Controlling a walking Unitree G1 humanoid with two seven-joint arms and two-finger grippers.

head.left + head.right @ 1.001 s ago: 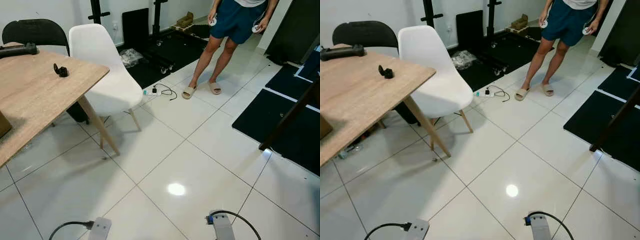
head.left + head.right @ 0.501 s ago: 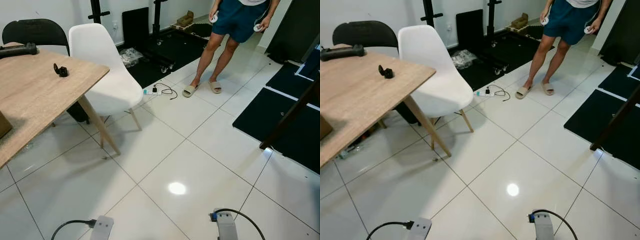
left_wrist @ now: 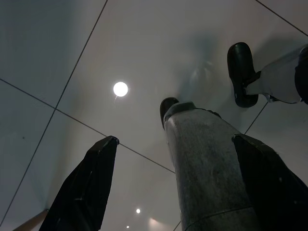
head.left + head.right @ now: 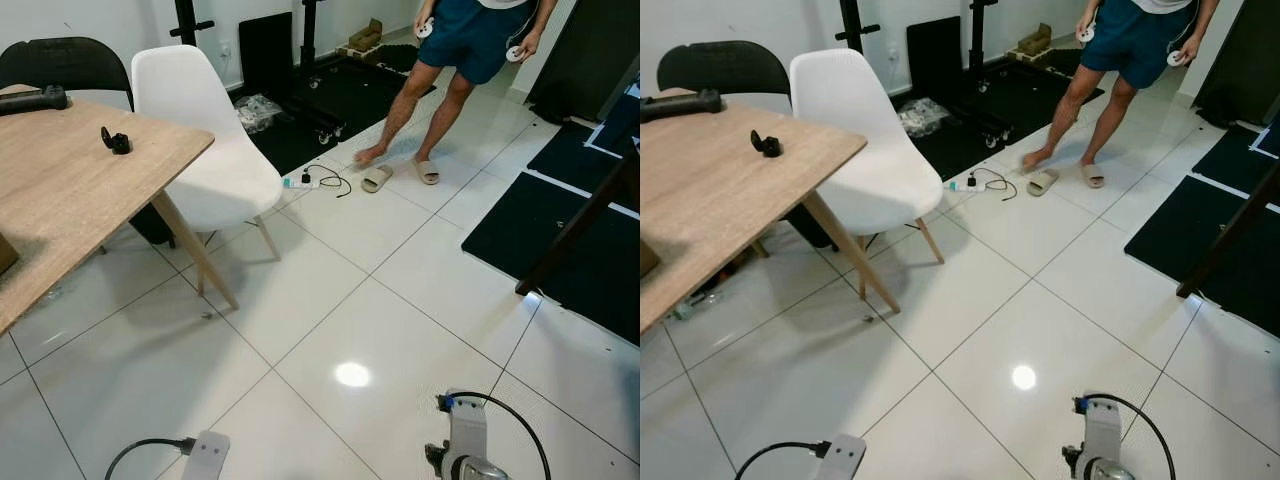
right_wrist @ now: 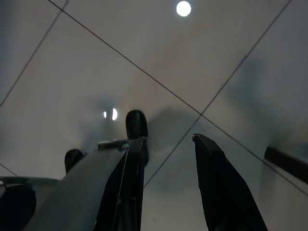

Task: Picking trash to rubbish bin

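Trash: the likeliest piece you have is the crumpled clear plastic (image 4: pixel 262 112) at the upper middle of the frame, on the dark mat behind the white chair (image 4: pixel 205 150), though you cannot be sure what it is, and no bin can be made out. Both arms hang low at the bottom edge because nothing is within reach. The left gripper (image 3: pixel 178 187) has its jaws spread wide and empty over the floor (image 4: pixel 330 300); the right gripper (image 5: pixel 166 180) has its jaws parted and empty.
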